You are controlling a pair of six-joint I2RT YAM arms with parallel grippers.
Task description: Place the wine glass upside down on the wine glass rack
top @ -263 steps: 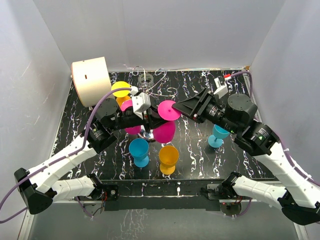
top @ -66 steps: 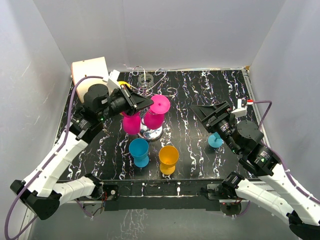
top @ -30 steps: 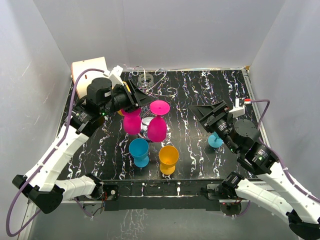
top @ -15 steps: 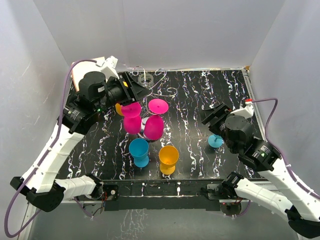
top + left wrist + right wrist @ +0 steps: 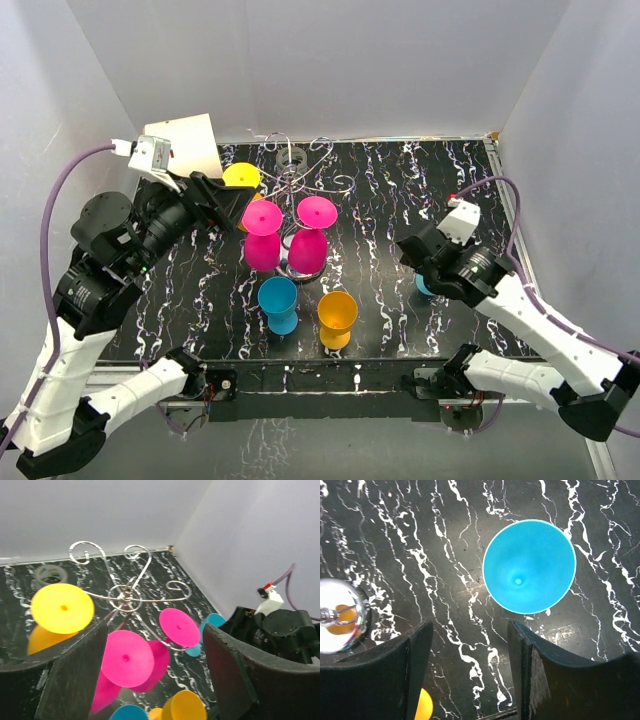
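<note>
Nearest, the right gripper hovers, jaws apart and empty, above an upright blue wine glass on the marbled table; beyond, a magenta wine glass hangs upside down on the wine glass rack, a second magenta glass beside it; the left gripper, wide open and empty, is raised just left of them.

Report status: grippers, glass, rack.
Left gripper open, empty, facing wine glass rack. Right gripper open above upright blue wine glass. Two pink glasses hang inverted on rack.

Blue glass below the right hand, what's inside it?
Nothing: the blue glass stands upright with an empty bowl. Its stem and foot cannot be seen from the right hand, covered by the bowl itself.
</note>
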